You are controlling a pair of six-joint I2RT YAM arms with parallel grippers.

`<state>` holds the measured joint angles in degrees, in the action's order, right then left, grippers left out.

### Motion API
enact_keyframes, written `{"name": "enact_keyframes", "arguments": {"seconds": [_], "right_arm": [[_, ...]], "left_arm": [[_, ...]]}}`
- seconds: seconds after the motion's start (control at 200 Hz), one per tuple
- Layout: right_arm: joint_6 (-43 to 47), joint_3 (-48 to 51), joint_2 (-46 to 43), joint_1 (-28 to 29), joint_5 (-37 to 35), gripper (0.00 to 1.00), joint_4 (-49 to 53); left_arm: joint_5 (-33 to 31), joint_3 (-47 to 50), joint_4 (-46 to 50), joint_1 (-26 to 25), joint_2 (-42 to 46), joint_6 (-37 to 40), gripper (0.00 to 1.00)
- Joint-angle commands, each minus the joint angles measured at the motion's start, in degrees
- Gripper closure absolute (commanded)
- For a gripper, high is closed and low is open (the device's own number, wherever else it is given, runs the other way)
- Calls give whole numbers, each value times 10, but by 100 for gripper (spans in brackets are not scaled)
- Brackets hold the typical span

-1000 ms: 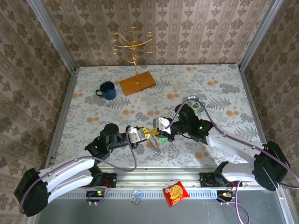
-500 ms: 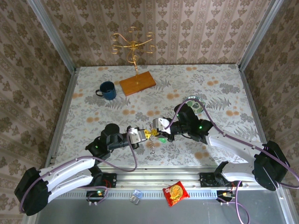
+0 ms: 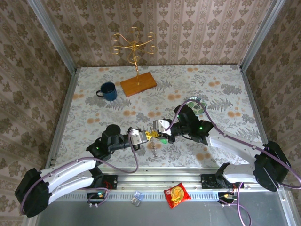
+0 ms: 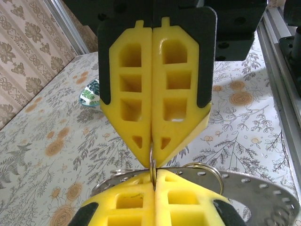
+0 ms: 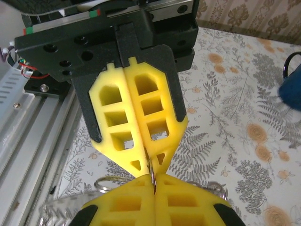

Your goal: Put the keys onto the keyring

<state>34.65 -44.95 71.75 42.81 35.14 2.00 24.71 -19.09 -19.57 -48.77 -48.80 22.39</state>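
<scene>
My two grippers meet tip to tip above the middle of the table, the left gripper [image 3: 147, 136] coming from the left and the right gripper [image 3: 157, 131] from the right. Both are shut on the keyring [image 4: 152, 161], a thin wire loop seen edge-on between the yellow fingertips [image 5: 141, 197]. In the left wrist view my left gripper [image 4: 154, 178] is at the bottom, the right one above. A green-headed key [image 3: 163, 141] shows under the right gripper. A thin silvery piece [image 3: 154, 147] dangles below the tips. Wire rings [image 4: 207, 168] and a perforated metal strip [image 4: 254, 190] hang behind the fingers.
A blue mug [image 3: 108, 91] and a wooden base with a gold stand [image 3: 138, 83] are at the back left. A patterned round thing [image 3: 197, 106] lies behind the right arm. A red snack packet [image 3: 176, 194] rests on the near rail.
The left gripper has closed fully on the ring. The dangling piece under the tips has swung and hangs straighter; both arms have barely moved.
</scene>
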Motion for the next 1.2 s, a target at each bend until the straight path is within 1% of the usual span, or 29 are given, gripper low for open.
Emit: {"name": "enact_keyframes", "arguments": {"seconds": [0.0, 0.02, 0.06, 0.13, 0.185, 0.27, 0.38, 0.475, 0.565, 0.69, 0.765, 0.895, 1.055, 1.12, 1.195], "right_arm": [[5, -19, 4, 8, 26, 100, 5], [5, -19, 3, 7, 24, 100, 4], [5, -17, 0, 8, 19, 100, 1], [9, -11, -8, 7, 1, 100, -6], [12, -7, -15, 8, -18, 100, -9], [13, -3, -24, 8, -54, 100, -6], [13, 0, -33, 8, -91, 100, 0], [-12, 6, -39, 10, -140, 100, -1], [-39, 9, -48, 11, -171, 100, 9], [-85, 19, -64, 11, -209, 100, 7], [-100, 23, -70, 10, -231, 100, 8], [-138, 25, -76, -3, -283, 100, 3], [-178, 14, -75, -27, -299, 100, 14], [-189, 8, -72, -34, -306, 100, 21], [-207, 0, -69, -42, -321, 100, 30]], "left_arm": [[15, -6, -40, -3, 0, 9, 100], [14, -5, -40, -4, 0, 9, 99], [8, -5, -38, -3, 2, 9, 93], [-9, -1, -36, -4, 9, 8, 74], [-30, 5, -35, -4, 19, 7, 63], [-88, 16, -32, -4, 46, 0, 50], [-170, 27, -16, -4, 95, -15, 41], [-239, 29, 19, -3, 140, -32, 38], [-307, 27, 55, -3, 174, -66, 36], [-358, 12, 112, -2, 196, -124, 37], [-368, 6, 133, -1, 195, -156, 37], [-363, -4, 136, 0, 172, -215, 37], [-341, -22, 137, -6, 122, -299, 39], [-351, -27, 139, -15, 98, -339, 41], [-368, -36, 145, -34, 71, -405, 42]]}}
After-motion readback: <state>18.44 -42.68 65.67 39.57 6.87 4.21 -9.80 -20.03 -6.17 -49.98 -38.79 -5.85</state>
